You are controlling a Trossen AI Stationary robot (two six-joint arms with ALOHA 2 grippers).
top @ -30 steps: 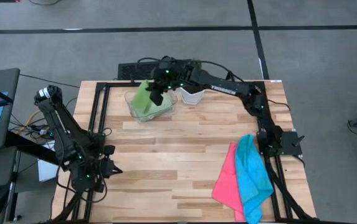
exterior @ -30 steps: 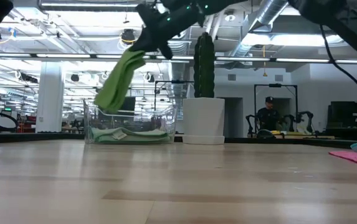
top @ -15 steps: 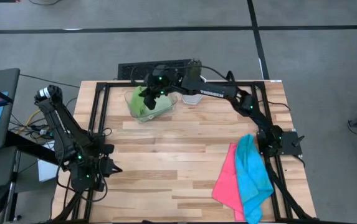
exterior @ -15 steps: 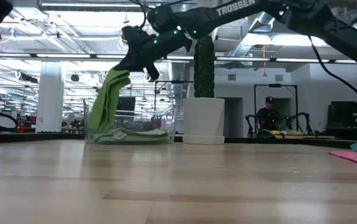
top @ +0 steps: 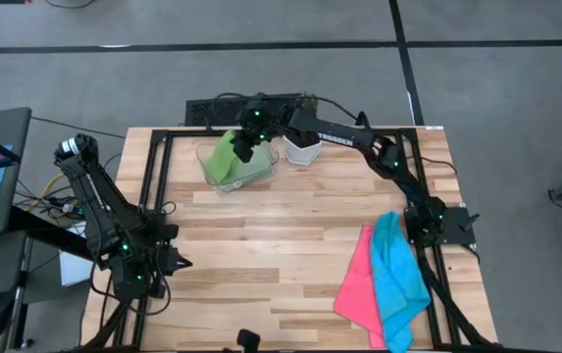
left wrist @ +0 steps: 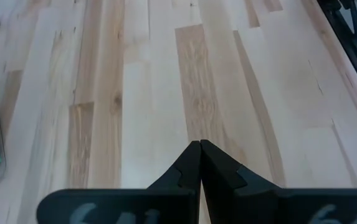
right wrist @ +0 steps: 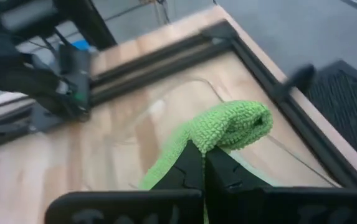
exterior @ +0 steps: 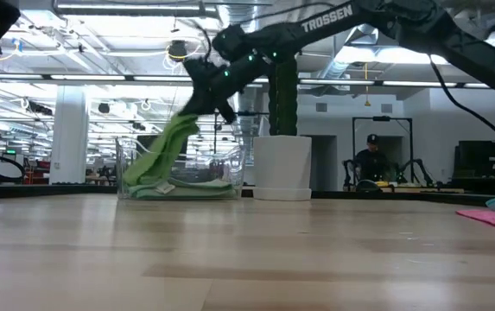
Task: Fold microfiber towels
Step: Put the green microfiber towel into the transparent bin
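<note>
**Over the far tray: right gripper pinching a green towel**

At the bench's far edge, the right gripper [top: 245, 149] hangs above the clear plastic tray [top: 208, 175], jaws closed tight on a fold of the bright green microfiber towel [top: 225, 155]. From table height, the towel [exterior: 162, 153] drapes at a slant from the gripper [exterior: 202, 105] down into the tray [exterior: 126, 168], its lower end resting on a pale green folded cloth [exterior: 185, 187] lying flat on the tray floor. The right wrist view shows the towel's nubby fold [right wrist: 231, 126] bulging just past the closed fingertips [right wrist: 191, 160].

Just beside the tray stands a white pot [top: 303, 150] with a tall green cactus [exterior: 283, 86].

Near the bench's right edge, well apart from the tray, a hot pink towel [top: 355, 282] lies crumpled with a cyan blue towel [top: 396, 277] overlapping its right side.

The left gripper [left wrist: 200, 163] waits at the near left of the wooden bench [top: 281, 245], jaws shut, holding nothing, over bare planks.

A person [exterior: 371, 159] sits far back in the room.
</note>
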